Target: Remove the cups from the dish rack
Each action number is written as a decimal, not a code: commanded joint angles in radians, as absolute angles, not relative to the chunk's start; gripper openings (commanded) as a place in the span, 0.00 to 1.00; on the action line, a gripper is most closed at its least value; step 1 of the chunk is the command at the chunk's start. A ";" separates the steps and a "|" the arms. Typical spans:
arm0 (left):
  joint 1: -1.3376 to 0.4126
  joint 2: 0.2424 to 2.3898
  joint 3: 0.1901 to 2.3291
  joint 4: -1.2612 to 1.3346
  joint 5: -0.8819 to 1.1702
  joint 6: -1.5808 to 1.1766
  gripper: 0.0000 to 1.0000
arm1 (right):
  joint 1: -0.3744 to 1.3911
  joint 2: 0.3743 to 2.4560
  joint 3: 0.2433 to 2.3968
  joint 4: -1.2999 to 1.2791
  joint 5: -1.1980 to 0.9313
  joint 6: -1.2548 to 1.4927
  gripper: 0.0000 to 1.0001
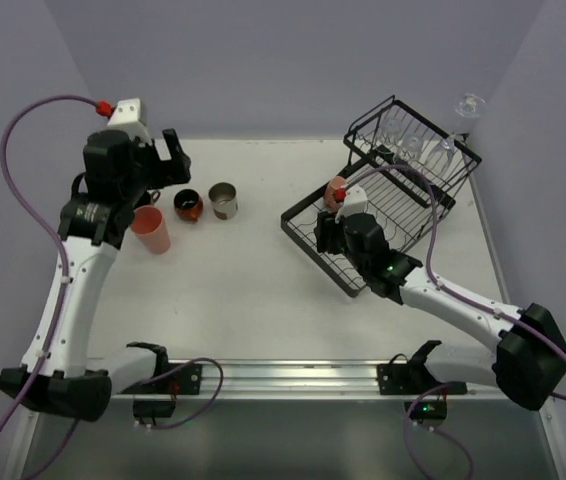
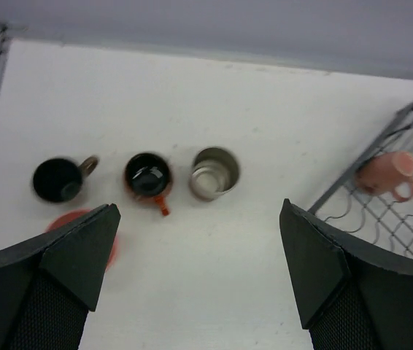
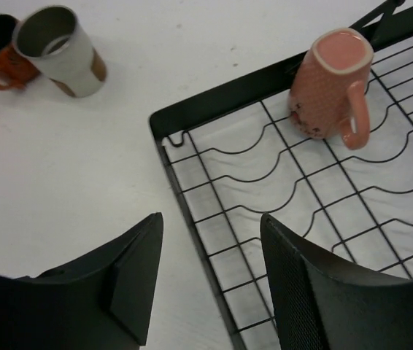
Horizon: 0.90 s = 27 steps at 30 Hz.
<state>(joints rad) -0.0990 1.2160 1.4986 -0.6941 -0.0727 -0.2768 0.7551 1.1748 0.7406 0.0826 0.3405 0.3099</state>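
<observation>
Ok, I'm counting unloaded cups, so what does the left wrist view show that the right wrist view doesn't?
Only the left wrist view: a dark brown mug and the rim of a salmon-red tumbler, mostly hidden, both on the white table. Only the right wrist view: no extra cup, just the black wire dish rack with its corner close up. Both: the orange-red mug and cream cup on the table, and the small pink mug in the rack.

Four cups on bench ahead of left end effector [image 2: 198, 208]: one dark mug [image 2: 57, 179], one orange-red mug [image 2: 148, 175], one cream cup [image 2: 214, 173], one pink tumbler [image 1: 150, 232]. One small pink mug [image 3: 330, 84] ahead of right end effector [image 3: 210, 216]. One dish rack [image 3: 221, 89]. Clear glasses [image 1: 413, 145]: at least three, exact count unclear.
</observation>
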 commanded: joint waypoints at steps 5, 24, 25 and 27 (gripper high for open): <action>-0.287 0.820 0.945 -0.192 0.230 -0.327 1.00 | 0.598 1.363 0.834 0.224 0.272 0.040 0.69; -0.518 0.624 0.735 -0.133 0.215 -0.219 1.00 | 0.489 1.680 1.046 0.210 0.334 0.238 0.83; -0.535 0.621 0.735 -0.136 0.204 -0.213 1.00 | 0.485 1.677 1.031 0.218 0.336 0.248 0.84; -0.552 0.623 0.733 -0.143 0.193 -0.210 1.00 | 0.463 1.669 1.023 0.229 0.306 0.284 0.88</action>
<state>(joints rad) -0.5255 0.6289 0.7380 -0.1802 0.2310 -0.2489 0.4877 1.6718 1.0222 0.1928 0.3031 0.2066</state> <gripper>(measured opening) 0.997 0.865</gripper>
